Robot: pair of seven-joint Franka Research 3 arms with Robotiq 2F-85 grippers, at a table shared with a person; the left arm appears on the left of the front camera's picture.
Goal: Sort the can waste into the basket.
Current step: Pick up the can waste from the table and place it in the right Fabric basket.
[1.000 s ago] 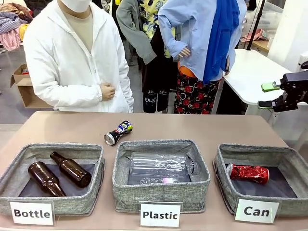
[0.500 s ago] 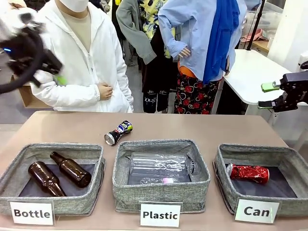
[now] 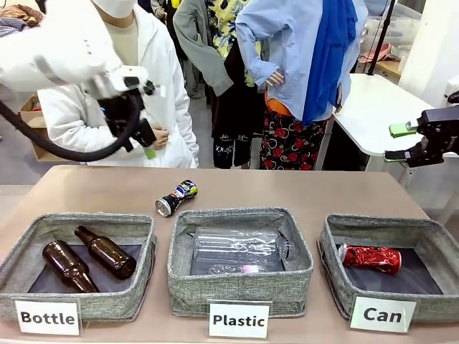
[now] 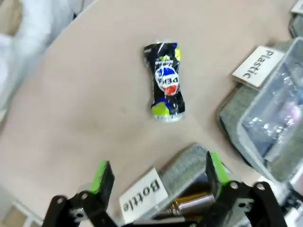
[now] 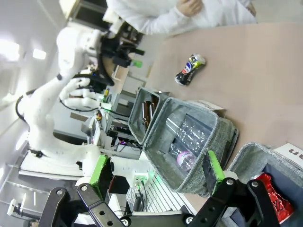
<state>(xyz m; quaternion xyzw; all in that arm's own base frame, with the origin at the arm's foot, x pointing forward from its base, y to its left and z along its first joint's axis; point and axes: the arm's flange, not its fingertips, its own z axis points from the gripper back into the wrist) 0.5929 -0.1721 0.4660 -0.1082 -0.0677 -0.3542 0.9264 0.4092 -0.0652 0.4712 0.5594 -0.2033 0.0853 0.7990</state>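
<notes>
A black can (image 3: 176, 198) with a blue, white and green label lies on its side on the brown table, behind the middle bin. My left gripper (image 3: 147, 147) hangs open in the air above and to the left of it. From the left wrist, that can (image 4: 164, 81) lies beyond the open left gripper (image 4: 158, 172), clear of the fingers. A crushed red can (image 3: 371, 258) rests inside the grey "Can" basket (image 3: 333, 276) at the right. My right gripper (image 3: 396, 142) is open and empty, high beyond the table's right edge. The right wrist view, past the right gripper (image 5: 156, 168), takes in the black can (image 5: 190, 69) and red can (image 5: 272, 196).
A grey "Bottle" bin (image 3: 143, 283) at the left holds two brown bottles (image 3: 106, 252). The middle "Plastic" bin (image 3: 179, 276) holds clear plastic bottles (image 3: 237, 247). A person in a white jacket (image 3: 86, 115) stands at the far edge. A white table (image 3: 373, 107) stands at the back right.
My left arm has swung in from the upper left and moved right and lower, toward the black can. The right arm, the cans and the bins have not moved.
</notes>
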